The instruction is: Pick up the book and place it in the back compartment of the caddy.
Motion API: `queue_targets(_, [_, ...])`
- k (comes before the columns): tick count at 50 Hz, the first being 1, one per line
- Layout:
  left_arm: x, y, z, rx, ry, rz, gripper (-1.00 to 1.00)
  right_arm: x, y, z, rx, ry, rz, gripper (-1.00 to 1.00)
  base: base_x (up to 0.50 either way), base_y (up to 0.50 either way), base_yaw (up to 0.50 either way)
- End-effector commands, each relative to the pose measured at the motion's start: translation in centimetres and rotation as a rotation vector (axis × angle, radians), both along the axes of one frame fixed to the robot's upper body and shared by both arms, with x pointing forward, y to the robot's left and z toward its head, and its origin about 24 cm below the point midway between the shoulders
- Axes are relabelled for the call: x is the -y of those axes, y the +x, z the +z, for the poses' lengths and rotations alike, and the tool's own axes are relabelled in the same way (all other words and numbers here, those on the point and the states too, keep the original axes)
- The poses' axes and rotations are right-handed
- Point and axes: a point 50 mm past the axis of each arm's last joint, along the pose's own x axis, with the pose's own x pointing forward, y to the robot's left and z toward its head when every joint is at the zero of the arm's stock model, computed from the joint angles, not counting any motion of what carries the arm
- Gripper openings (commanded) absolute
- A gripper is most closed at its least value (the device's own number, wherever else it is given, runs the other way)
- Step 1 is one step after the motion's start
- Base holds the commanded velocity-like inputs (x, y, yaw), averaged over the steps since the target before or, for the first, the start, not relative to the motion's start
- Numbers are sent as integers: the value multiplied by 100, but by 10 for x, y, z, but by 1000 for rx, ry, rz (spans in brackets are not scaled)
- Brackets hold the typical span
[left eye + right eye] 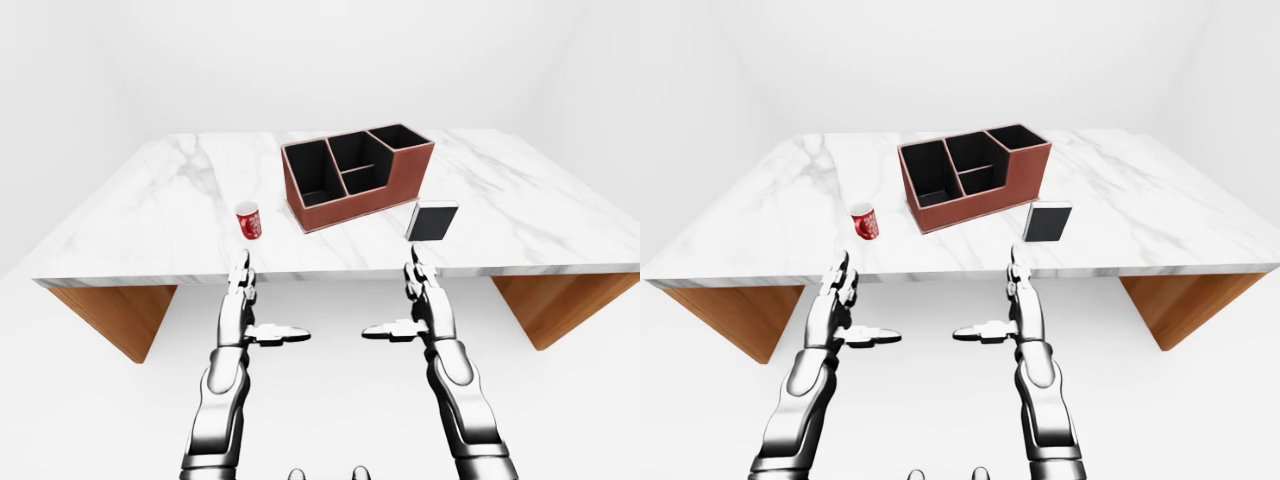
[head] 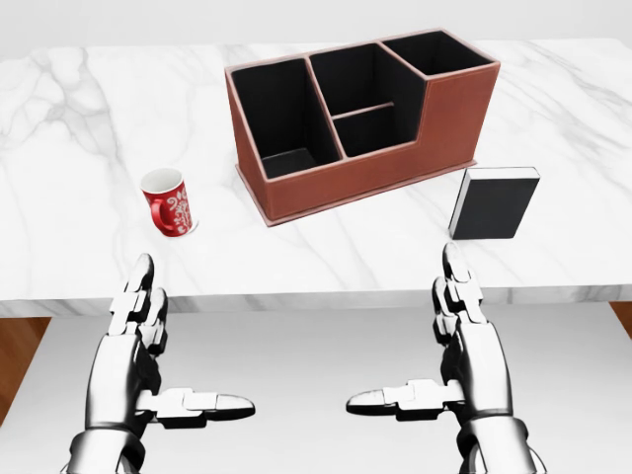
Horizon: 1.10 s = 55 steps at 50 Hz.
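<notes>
A: White walls are framing a marble tabletop (image 2: pixel 79 109); the book (image 2: pixel 493 203) is standing upright on it, just right of the caddy (image 2: pixel 375 158).

B: Both my hands are hovering short of the edge, left hand (image 2: pixel 133 336) and right hand (image 2: pixel 472 336), fingers (image 2: pixel 452 272) spread apart, gripping nothing.

A: Handling?

B: I am judging it stiff, light, smooth-covered and easily tipped; I am planning to pinch both flat covers near the top.

Bare simulated room: blank white walls, marble table (image 1: pixel 150 215) on wooden legs.
</notes>
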Motion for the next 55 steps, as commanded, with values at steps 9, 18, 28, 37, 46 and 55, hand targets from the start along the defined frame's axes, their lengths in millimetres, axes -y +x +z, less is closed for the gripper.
queue_targets(9, [-10,-6,31,87,-6,2,100,3,-7,25,59,5,36,100,0,0,0])
queue_targets(18, [-17,-15,74,274,12,7,100,10,-8,50,164,19,16,100,0,0,0])
queue_targets(28, [-24,-22,104,406,33,18,100,20,-13,80,294,-2,-7,100,0,0,0])
queue_targets(37, [-25,-21,105,410,37,21,100,26,-24,115,452,-34,-16,100,0,0,0])
queue_targets(46, [-23,-26,113,449,45,14,100,32,-33,129,520,-24,0,100,4,0,0])
queue_targets(55, [-22,-29,116,462,45,10,100,32,-32,127,509,-63,-11,100,50,0,0])
